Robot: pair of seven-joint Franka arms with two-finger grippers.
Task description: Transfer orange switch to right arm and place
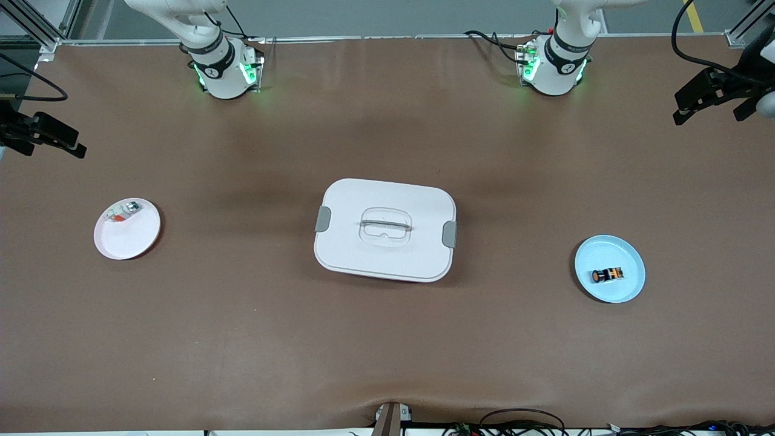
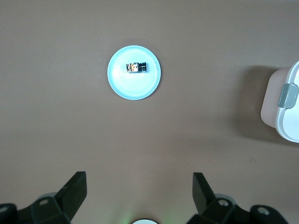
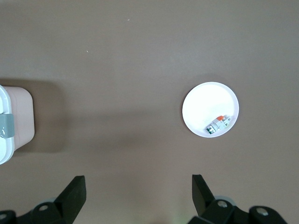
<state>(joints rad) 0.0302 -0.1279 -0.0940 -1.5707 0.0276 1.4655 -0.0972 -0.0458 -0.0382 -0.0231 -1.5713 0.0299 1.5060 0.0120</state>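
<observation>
We're looking down on a wide brown table [image 1: 387, 339], a matte covering that ripples slightly at the edge nearest the front camera, where cables [image 1: 521, 424] trail along. Along the top of the front view runs an aluminium frame rail, and there both arm bases glow green.

In the middle of the table sits a white lidded box [image 1: 385, 229] with grey side latches and a recessed handle in the lid. Toward the right arm's end we have a white plate [image 1: 127, 229] carrying a small whitish-silver piece with a red-orange bit [image 1: 123, 213].

Toward the left arm's end, there's the blue plate [image 1: 610, 268], and on it lies the orange switch [image 1: 607, 275]. It's tiny against the plate: a stubby black body lying on its side, with the orange cap at the end away from the box and a pale patch on the body. From the left wrist view we see the switch [image 2: 136, 67] resting a little off the plate's centre, the blue plate [image 2: 134, 88] ringed by bare brown table.

The left gripper [image 1: 705, 100] hangs high over the table's edge at its own end, fingers [image 2: 74, 189] spread wide, nothing between them. The right gripper [image 1: 45, 138] waits likewise over its own end, fingers [image 3: 74, 191] wide apart and empty, with the white plate [image 3: 201, 109] below it.
</observation>
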